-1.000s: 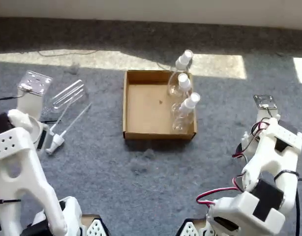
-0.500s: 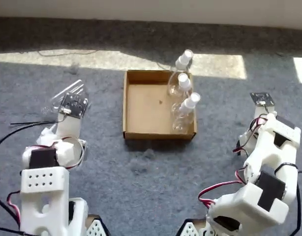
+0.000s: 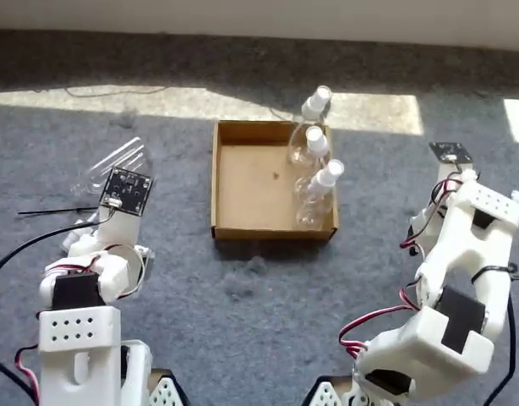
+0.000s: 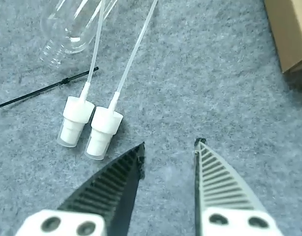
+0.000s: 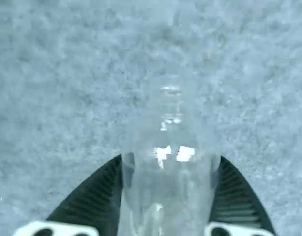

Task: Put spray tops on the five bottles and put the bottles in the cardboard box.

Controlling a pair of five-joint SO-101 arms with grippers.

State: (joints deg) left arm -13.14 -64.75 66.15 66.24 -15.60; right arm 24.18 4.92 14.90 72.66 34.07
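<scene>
Bottles (image 3: 314, 182), three capped, stood in the cardboard box (image 3: 215, 182); right gripper (image 5: 170, 162) was opening over a fourth bottle (image 5: 168, 132), left gripper (image 4: 169, 143) gaped above two spray tops (image 4: 104, 130).

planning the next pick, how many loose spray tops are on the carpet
2. One spray top lies beside the other spray top on the carpet, ahead of the left pincer, tubes toward the lying bottle. More may be hidden.
</scene>
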